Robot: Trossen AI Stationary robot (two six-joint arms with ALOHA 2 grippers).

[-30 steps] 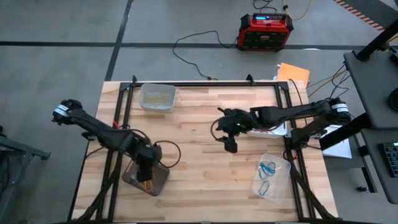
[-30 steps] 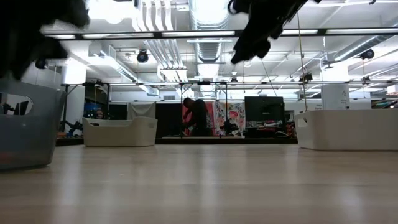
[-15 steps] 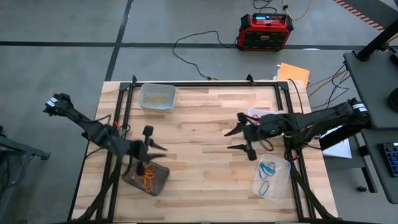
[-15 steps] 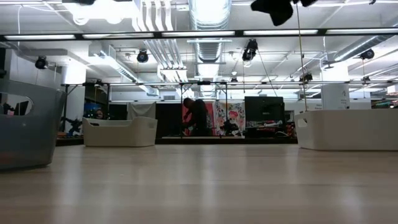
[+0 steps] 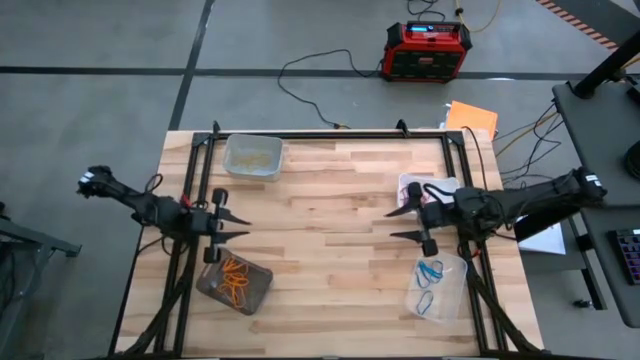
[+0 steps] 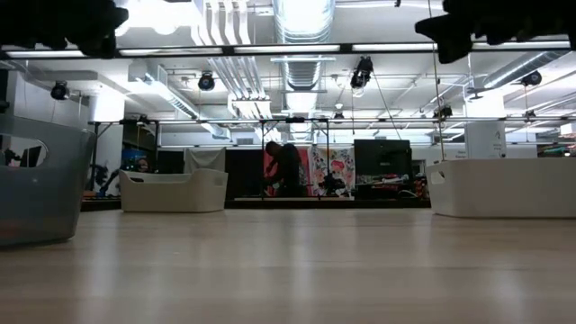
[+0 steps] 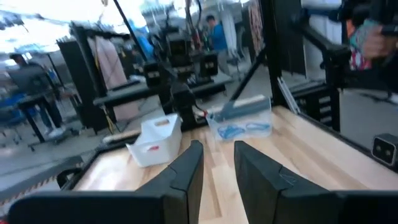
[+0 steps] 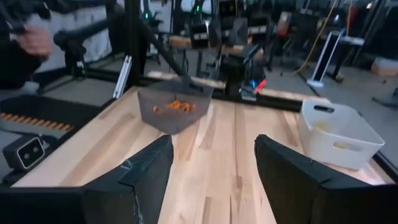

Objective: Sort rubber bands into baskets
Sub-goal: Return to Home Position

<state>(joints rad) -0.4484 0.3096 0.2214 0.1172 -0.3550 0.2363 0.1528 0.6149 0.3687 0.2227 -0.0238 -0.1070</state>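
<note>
Both my grippers hang level above the table and hold nothing. My left gripper (image 5: 246, 228) (image 7: 217, 158) is at the left side, its fingers a little apart, above and just beyond the smoky basket (image 5: 235, 286) that holds orange rubber bands (image 5: 235, 277). My right gripper (image 5: 392, 225) (image 8: 214, 155) is at the right side with its fingers wide apart. It is between the white basket (image 5: 412, 185) and the clear basket (image 5: 437, 285), which holds blue rubber bands (image 5: 430, 272). Another white basket (image 5: 252, 157) at the far left holds yellowish bands.
The wooden table top (image 5: 320, 230) between the two grippers is bare. A black frame (image 5: 200, 160) runs along the table's edges. A red-and-black box (image 5: 428, 50) with cables sits on the floor beyond the table. A person (image 6: 286, 169) stands far back in the room.
My left gripper has risen out of the smoky basket, tipped from pointing down to level and moved toward the table's far edge; the orange bands lie in the basket. My right gripper has drawn back from the table's middle toward its right edge, staying open.
</note>
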